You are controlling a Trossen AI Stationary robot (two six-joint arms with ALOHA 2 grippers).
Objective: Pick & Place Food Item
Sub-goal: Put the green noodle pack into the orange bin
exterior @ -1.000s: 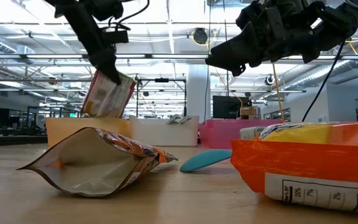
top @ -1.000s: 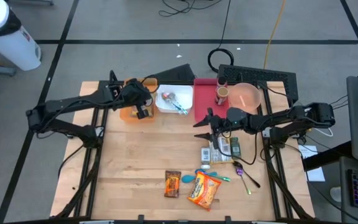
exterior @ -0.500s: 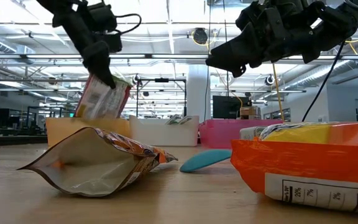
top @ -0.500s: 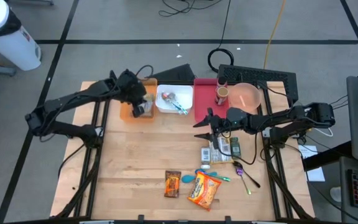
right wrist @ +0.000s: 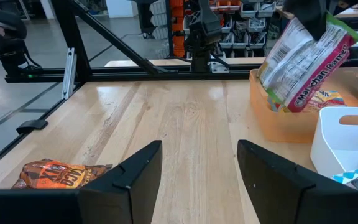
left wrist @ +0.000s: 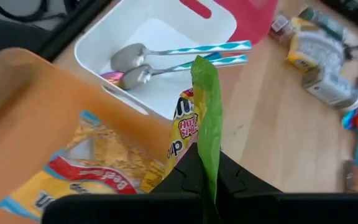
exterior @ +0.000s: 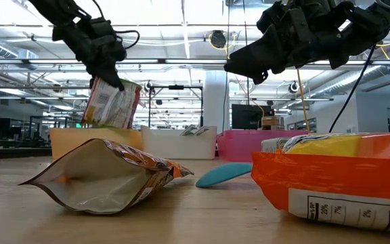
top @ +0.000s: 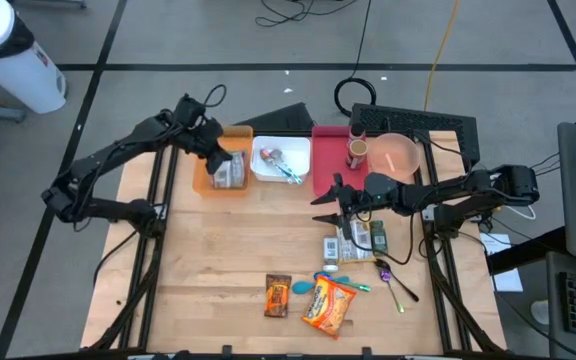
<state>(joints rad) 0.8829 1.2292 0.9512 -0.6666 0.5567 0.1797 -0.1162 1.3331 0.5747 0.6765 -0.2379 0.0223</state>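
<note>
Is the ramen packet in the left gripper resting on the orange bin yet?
Cannot tell. In the right wrist view the ramen packet hangs pinched from above, its lower edge overlapping the orange bin's rim, with no clear gap or contact.

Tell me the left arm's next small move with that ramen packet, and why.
Probably lower it a bit more, then release. The left end effector is shut on the ramen packet, which hangs tilted over the orange bin, its lower edge near the rim. Another packet already lies inside. The right end effector waits open mid-table.
</note>
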